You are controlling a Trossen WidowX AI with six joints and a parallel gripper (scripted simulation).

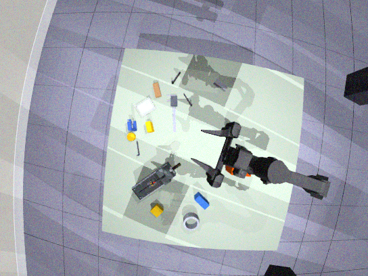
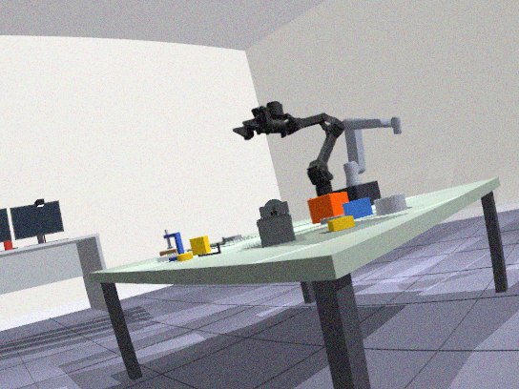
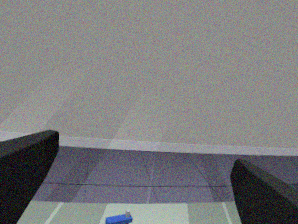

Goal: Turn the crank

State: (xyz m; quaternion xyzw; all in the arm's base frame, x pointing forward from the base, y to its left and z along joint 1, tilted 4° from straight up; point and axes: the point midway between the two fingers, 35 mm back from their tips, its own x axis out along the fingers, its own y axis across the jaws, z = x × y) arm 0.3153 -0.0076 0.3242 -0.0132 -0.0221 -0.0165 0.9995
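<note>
The crank machine (image 1: 149, 185) (image 2: 276, 230) sits on the bench (image 1: 257, 210) (image 2: 215, 276), its handle (image 1: 176, 166) pointing toward the arm's side in the top view. Near it lie a yellow block (image 1: 157, 210) (image 2: 341, 223) and a blue block (image 1: 201, 200) (image 2: 358, 208). The pincer (image 1: 196, 144) (image 2: 237, 131) (image 3: 147, 155) hangs above the bench, fingers wide apart, holding nothing. The pointer is too small to judge against the marks.

- Your black arm (image 2: 327, 148) extends its gripper (image 2: 239, 132) above the table (image 2: 215, 271).
- Note the dark gray machine (image 2: 276, 230) standing upright on the table.
- Observe the orange box (image 2: 327, 208) beside the blue block (image 2: 358, 208).
- Locate the yellow block (image 2: 341, 223) in front.
</note>
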